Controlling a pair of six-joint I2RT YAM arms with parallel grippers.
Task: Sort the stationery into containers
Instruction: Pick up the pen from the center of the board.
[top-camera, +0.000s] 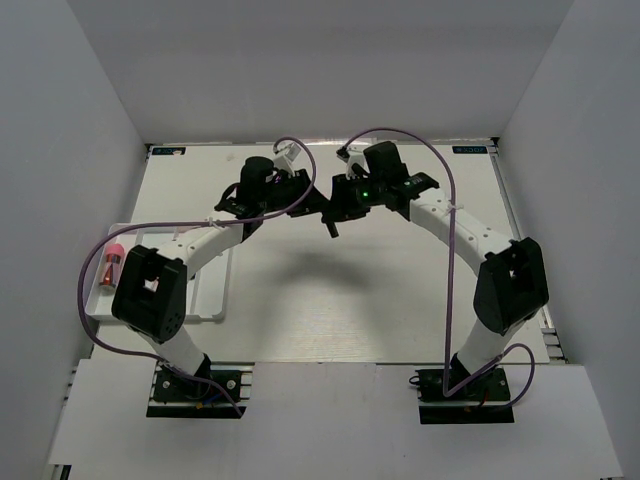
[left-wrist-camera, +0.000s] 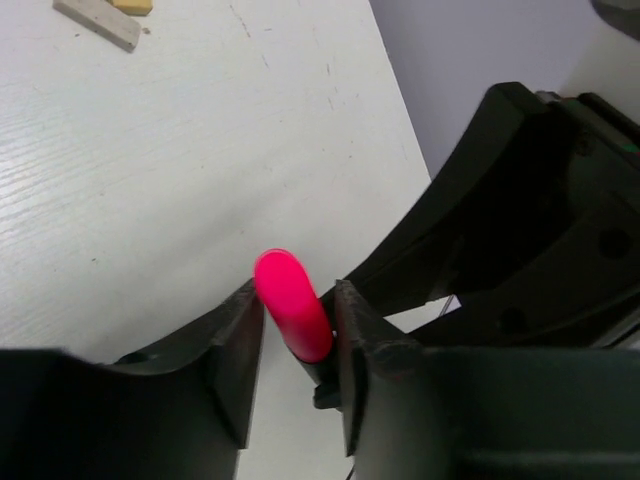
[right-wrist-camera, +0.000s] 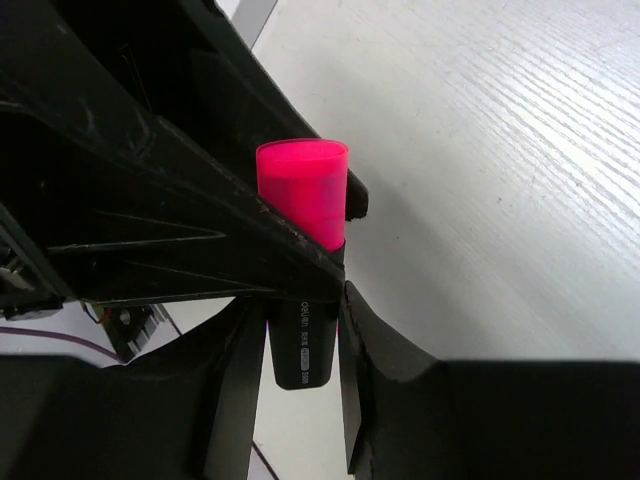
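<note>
handover: both grippers are meeting in the upper middle of the top view, above the table (top-camera: 330, 300). My read is that the highlighter (right-wrist-camera: 303, 195) is being passed across, since the tray (top-camera: 212, 300) is sitting at the left edge, on the left arm's side.
right gripper (right-wrist-camera: 300, 305): fingers are pinching the black barrel from both sides. The barrel is standing nearly upright in the centre of the right wrist view, with the pink cap sticking out above the fingertips.
left gripper (left-wrist-camera: 297, 297): fingers are pinching the pink cap, one on each side, and both look to be touching it. This is showing at lower centre of the left wrist view.
highlighter position: it is sitting in both pairs of fingers at once, cap in the left pair and barrel in the right pair. It looks lifted off the table.
why double grip: probably each arm is covering its own half of the table, so the left one is taking over for the tray run.
tray contents: a pink-capped tube (top-camera: 112, 262) is lying in a compartment near the tray's left edge. The rest is hiding under the left arm.
leftovers: a white eraser (left-wrist-camera: 98, 22) and a tan eraser (left-wrist-camera: 132, 5) are lying on the table at upper left of the left wrist view, well apart from the fingers.
risk: a cap-only hold could be letting the barrel pivot or the cap pull off when the right fingers let go.
</note>
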